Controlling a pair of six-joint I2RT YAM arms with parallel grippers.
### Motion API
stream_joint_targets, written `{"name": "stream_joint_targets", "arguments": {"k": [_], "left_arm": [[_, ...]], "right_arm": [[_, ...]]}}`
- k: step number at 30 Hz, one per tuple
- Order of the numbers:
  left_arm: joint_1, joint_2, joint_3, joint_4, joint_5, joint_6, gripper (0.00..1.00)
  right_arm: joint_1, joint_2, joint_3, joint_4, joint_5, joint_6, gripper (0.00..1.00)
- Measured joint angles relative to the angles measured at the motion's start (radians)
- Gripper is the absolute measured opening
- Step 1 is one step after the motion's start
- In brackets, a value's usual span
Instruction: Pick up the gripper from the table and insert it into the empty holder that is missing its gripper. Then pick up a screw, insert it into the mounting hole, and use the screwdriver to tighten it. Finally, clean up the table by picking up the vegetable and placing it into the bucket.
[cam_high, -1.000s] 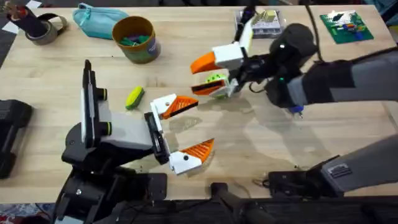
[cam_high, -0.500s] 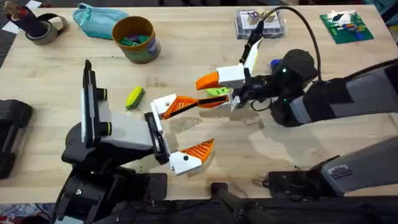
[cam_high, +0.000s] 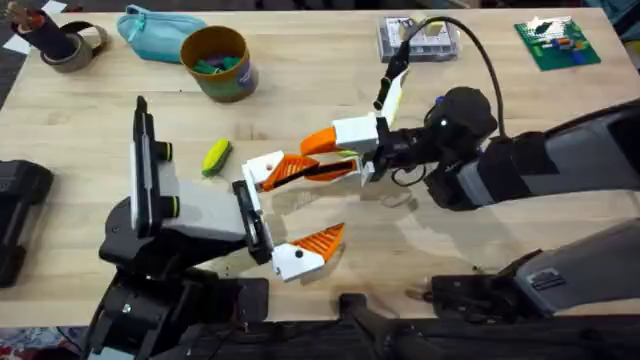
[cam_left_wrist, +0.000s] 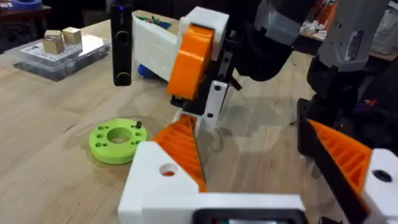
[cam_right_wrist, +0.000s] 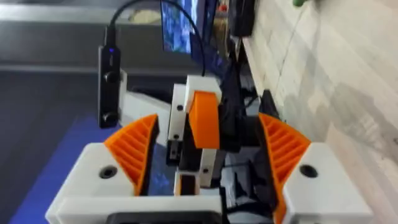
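My left gripper (cam_high: 330, 198) (cam_left_wrist: 245, 124) is open and wide, with an orange pad in each white bracket. A round mounting hole (cam_left_wrist: 166, 169) shows in the far finger's holder (cam_high: 262, 168). My right gripper (cam_high: 306, 160) (cam_right_wrist: 206, 118) is open, its orange fingers straddling the tip of that far left finger. The yellow-green vegetable (cam_high: 215, 157) lies on the table beyond the left arm. The ochre bucket (cam_high: 218, 62) stands at the back. A bit of blue by the right arm may be the screwdriver (cam_high: 438, 101). I can make out no loose gripper.
A green disc (cam_left_wrist: 117, 140) with a small dark pin lies beside the left gripper's far finger. A light-blue pouch (cam_high: 155, 32), a tape roll (cam_high: 70, 45), a clear box (cam_high: 420, 38) and a green board (cam_high: 557, 42) line the back edge.
My right gripper has moved nearer, from over the green disc to the tip of the left gripper's far finger. The left arm has stayed still.
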Motion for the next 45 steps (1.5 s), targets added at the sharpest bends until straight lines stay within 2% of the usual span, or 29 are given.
{"name": "stream_joint_targets", "arguments": {"k": [5, 11, 15, 20, 29, 36, 37, 45], "left_arm": [[0.000, 0.000, 0.000, 0.000, 0.000, 0.000, 0.986], [0.000, 0.000, 0.000, 0.000, 0.000, 0.000, 0.986], [0.000, 0.000, 0.000, 0.000, 0.000, 0.000, 0.986], [0.000, 0.000, 0.000, 0.000, 0.000, 0.000, 0.986], [0.000, 0.000, 0.000, 0.000, 0.000, 0.000, 0.986], [0.000, 0.000, 0.000, 0.000, 0.000, -0.001, 0.986], [0.000, 0.000, 0.000, 0.000, 0.000, -0.001, 0.986], [0.000, 0.000, 0.000, 0.000, 0.000, -0.002, 0.986]], "right_arm": [[0.012, 0.000, 0.000, 0.000, 0.023, 0.000, 0.727], [0.026, 0.000, 0.000, 0.000, 0.041, 0.000, 0.676], [0.028, 0.000, 0.000, 0.000, 0.050, 0.000, 0.549], [0.038, 0.000, 0.000, 0.000, 0.052, 0.002, 0.512], [0.042, 0.000, 0.000, 0.000, 0.048, 0.003, 0.329], [0.042, 0.000, 0.000, 0.006, 0.047, 0.005, 0.092], [0.042, 0.000, 0.000, 0.007, 0.047, 0.003, 0.034], [0.042, 0.000, 0.000, 0.006, 0.047, 0.007, 0.015]]}}
